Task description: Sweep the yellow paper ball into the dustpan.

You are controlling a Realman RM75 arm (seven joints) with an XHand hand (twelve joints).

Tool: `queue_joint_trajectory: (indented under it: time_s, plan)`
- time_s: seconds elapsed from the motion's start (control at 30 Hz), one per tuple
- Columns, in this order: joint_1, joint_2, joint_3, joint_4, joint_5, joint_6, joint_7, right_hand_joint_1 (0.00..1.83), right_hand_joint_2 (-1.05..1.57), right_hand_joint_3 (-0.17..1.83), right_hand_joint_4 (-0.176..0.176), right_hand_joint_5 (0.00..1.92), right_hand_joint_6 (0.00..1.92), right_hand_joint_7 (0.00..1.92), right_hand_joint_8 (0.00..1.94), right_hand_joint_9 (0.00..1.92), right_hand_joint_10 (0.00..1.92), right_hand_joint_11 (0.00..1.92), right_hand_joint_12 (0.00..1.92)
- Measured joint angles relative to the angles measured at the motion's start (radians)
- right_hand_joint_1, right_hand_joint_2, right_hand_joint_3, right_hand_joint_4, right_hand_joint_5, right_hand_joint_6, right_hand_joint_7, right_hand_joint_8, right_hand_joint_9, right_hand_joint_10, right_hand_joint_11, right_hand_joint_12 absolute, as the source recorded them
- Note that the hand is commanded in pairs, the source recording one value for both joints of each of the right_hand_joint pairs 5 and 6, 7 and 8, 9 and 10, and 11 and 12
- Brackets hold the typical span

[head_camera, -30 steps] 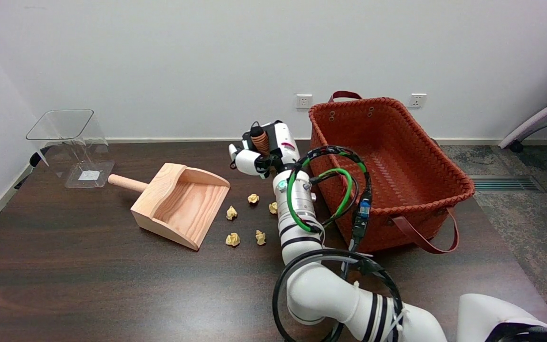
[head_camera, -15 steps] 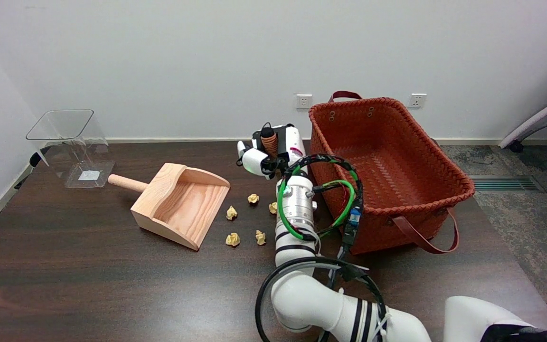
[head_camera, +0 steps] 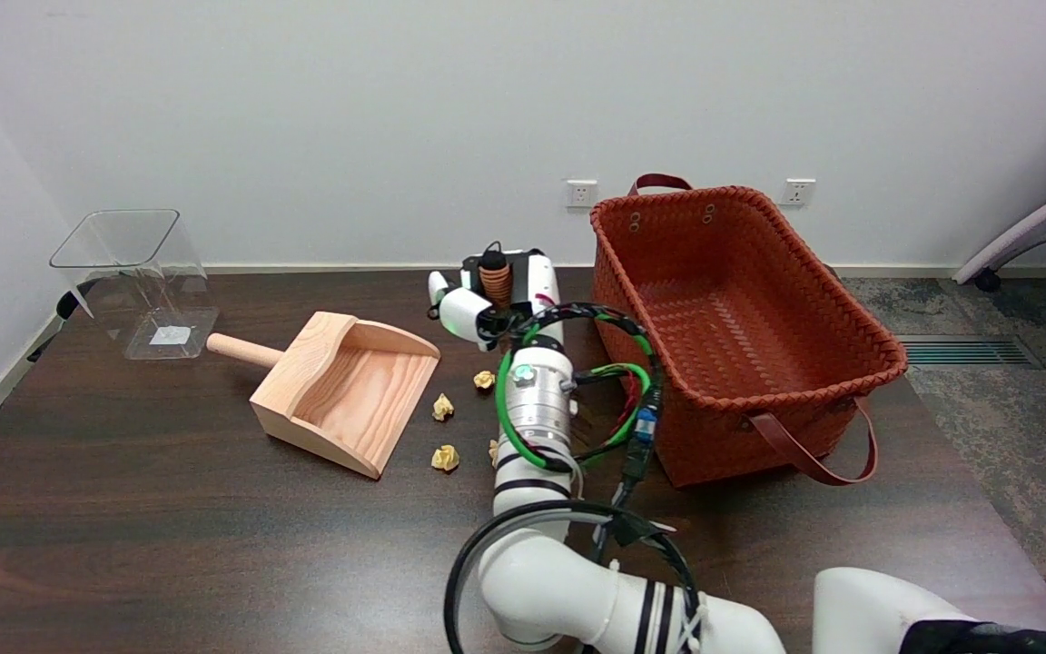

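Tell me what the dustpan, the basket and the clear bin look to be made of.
Dustpan: pale unfinished-looking wood, with visible grain and a round dowel handle. Basket: rust-orange woven strips, likely plastic or faux leather, with darker strap handles. Clear bin: transparent rigid plastic, probably acrylic, since the wall shows through it.

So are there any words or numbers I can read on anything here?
None can be read.
The clear bin has a pale label on its bottom, too small and blurred to read.
The right hand shows a small red mark, too tiny to read.
The wooden dustpan and the orange basket show no writing.
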Motion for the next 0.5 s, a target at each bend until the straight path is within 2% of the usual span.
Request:
queue_joint_trajectory:
  time_s: [0.5]
  plan:
    - [0.111,-0.106,-0.023,0.176,0.057,-0.029,0.152,1.12,1.53,0.47,0.0,1.92,1.92,1.92,1.92,1.92,1.92,1.92,1.92]
